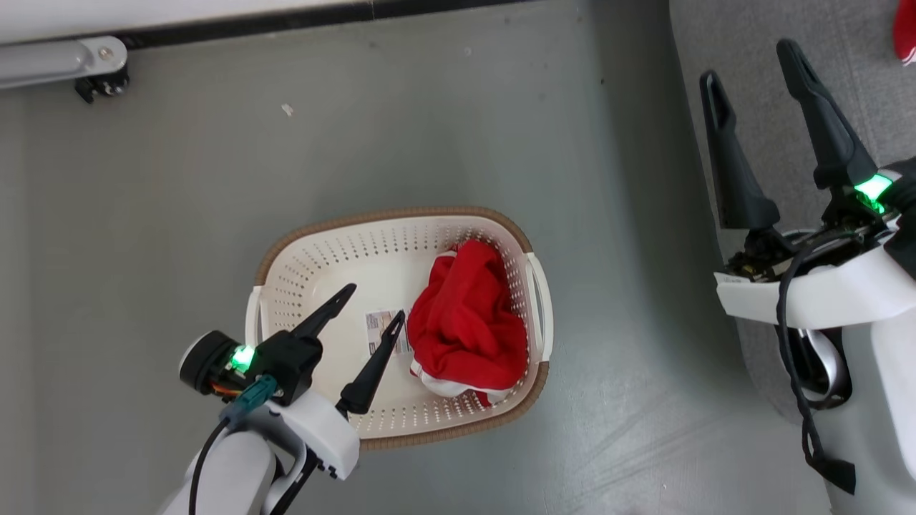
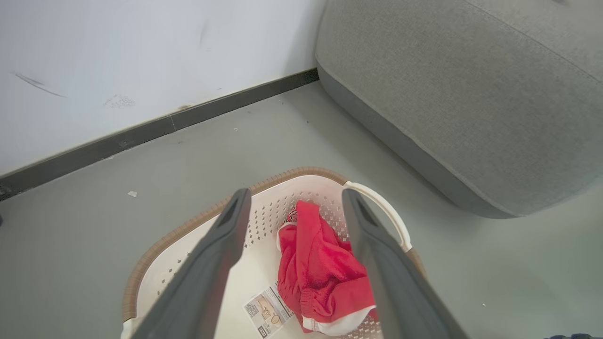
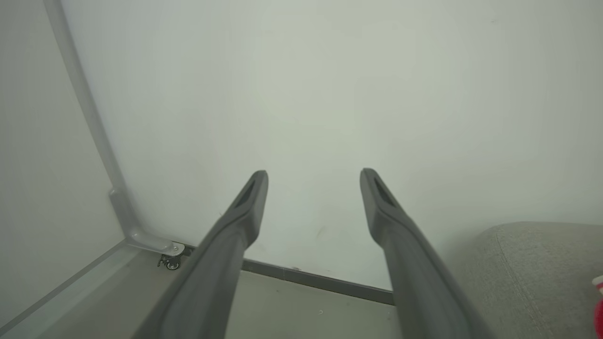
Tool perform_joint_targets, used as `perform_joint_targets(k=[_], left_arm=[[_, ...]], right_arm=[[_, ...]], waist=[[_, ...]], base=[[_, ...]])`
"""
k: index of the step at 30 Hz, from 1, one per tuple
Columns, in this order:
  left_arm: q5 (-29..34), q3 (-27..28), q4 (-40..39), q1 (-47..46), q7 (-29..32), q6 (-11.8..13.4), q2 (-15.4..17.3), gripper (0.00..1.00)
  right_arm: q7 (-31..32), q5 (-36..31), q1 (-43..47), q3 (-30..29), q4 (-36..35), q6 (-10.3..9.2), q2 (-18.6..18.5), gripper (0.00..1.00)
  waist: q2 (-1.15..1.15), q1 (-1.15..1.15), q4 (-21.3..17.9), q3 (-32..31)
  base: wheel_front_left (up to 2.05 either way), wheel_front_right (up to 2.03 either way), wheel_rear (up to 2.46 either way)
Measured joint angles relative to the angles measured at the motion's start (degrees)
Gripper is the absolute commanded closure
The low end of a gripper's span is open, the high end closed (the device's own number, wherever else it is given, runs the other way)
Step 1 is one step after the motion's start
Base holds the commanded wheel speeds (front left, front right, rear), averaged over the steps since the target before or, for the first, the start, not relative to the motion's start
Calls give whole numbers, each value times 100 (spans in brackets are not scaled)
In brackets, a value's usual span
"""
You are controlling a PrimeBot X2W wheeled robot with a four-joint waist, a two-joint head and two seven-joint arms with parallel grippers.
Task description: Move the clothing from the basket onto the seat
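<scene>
A crumpled red garment with white edging (image 1: pixel 469 325) (image 2: pixel 320 270) lies in the right half of the cream basket (image 1: pixel 315 286) (image 2: pixel 155 259) on the floor. My left gripper (image 1: pixel 376 300) (image 2: pixel 296 197) hangs open over the basket's middle, just left of the garment, with nothing between its fingers. A second piece of red clothing (image 1: pixel 905 32) (image 3: pixel 598 310) rests on the grey seat (image 1: pixel 758 43) (image 2: pixel 471 94) (image 3: pixel 532 278) at the far right. Open and empty, my right gripper (image 1: pixel 748 61) (image 3: pixel 313 176) is raised over the seat's left edge, pointing at the wall.
A paper label (image 1: pixel 378 332) (image 2: pixel 266 313) lies on the basket's bottom. A white wall with a dark baseboard (image 2: pixel 155 125) runs behind the basket. A grey metal frame on a small caster (image 1: pixel 104 82) (image 3: pixel 169 261) stands at the far left.
</scene>
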Motion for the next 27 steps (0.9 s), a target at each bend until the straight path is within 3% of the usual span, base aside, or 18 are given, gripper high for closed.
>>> perform_joint_targets(k=[8, 27], left_arm=[[12, -209, 421, -492, 127, -1, -14, 0], [-460, -1294, 969, -1718, 627, -2, -77, 0]], right_arm=[[0, 1, -428, 90, -85, 0, 16, 0], [0, 104, -1135, 135, -177, 0, 114, 0]], waist=[[0, 0, -74, 458], [0, 0, -270, 1504]], base=[[0, 0, 0], [0, 0, 0]])
